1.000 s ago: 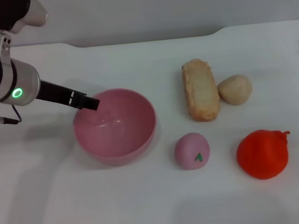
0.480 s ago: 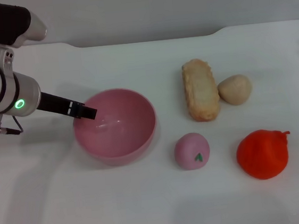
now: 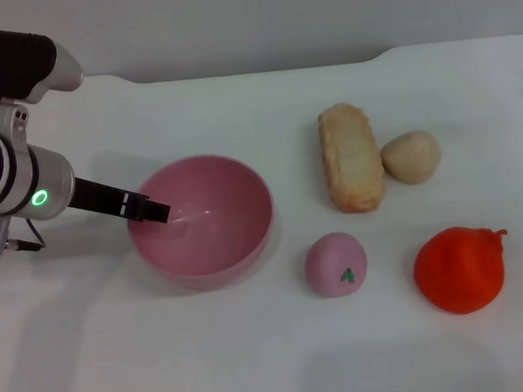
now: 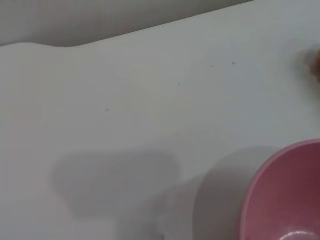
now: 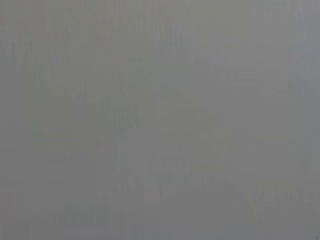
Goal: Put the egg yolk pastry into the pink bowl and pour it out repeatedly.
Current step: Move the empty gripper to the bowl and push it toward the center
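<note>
Down at the left side of the head view, the left gripper [image 3: 156, 212] reaches in from the robot's left, its dark fingers stretched out from a silver forearm with a lit green ring, and the tips meet the left rim of the pink bowl [image 3: 232, 222]. From this angle only a single dark bar shows at the rim, so I cannot tell whether the fingers are pinched on the bowl wall or spread apart. The pink bowl stands upright on the white table [image 3: 120, 361], and its inside looks bare. In the left wrist view the bowl's rim [image 4: 260, 190] curves in at one corner, with the shadow of the arm lying on the table beside it. To the right of the bowl, well apart from it, the long tan bread [image 3: 349, 157] lies lengthwise, and the egg yolk pastry [image 3: 412, 157] sits just beside the bread's right side, seemingly touching it. Nearer the robot, a pink ball with a green mark [image 3: 336, 264] rests between the bowl and an orange-red lumpy thing [image 3: 459, 269]. The right gripper is not in sight in the head view, and the right wrist view gives only a flat grey field.
</note>
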Controlling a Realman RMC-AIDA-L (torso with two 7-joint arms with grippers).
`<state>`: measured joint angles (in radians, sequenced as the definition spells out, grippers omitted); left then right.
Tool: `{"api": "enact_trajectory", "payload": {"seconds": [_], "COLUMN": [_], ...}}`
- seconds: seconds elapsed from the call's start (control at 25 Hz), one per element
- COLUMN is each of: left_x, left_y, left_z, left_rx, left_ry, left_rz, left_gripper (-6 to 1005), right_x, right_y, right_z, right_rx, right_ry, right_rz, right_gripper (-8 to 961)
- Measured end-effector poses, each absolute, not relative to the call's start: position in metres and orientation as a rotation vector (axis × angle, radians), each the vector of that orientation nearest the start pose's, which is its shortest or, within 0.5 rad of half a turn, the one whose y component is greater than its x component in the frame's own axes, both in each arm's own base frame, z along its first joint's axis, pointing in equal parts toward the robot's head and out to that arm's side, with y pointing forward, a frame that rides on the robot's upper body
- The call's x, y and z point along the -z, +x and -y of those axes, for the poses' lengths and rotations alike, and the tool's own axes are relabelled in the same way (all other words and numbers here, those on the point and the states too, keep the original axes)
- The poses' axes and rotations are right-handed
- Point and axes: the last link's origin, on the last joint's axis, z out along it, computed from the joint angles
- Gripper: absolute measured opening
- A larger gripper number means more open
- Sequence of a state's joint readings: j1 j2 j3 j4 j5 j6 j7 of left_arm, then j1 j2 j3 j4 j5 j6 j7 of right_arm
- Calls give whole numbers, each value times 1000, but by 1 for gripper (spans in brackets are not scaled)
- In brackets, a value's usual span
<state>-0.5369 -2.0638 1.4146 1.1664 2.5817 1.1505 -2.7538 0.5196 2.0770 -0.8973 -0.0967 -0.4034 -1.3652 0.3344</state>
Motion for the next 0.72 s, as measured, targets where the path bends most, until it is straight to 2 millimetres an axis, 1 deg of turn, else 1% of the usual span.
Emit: {"api": "enact_trajectory", "payload": {"seconds": [0.6,0.72], "left_x": [15,17], "left_y": [-228,-229], "left_z": [-380,-379], "left_rx": [-247,-261], "left_ry": [-2290,-2295], "left_rz": [1165,1159], "left_gripper": [694,495], "right_x": [-52,-52], "right_y": [312,312], "right_z": [-353,-353], "right_rx": [-931,-933], "right_ry": [-1394,-1394], "right_rz": [-403,-404], "right_gripper": [828,828]}}
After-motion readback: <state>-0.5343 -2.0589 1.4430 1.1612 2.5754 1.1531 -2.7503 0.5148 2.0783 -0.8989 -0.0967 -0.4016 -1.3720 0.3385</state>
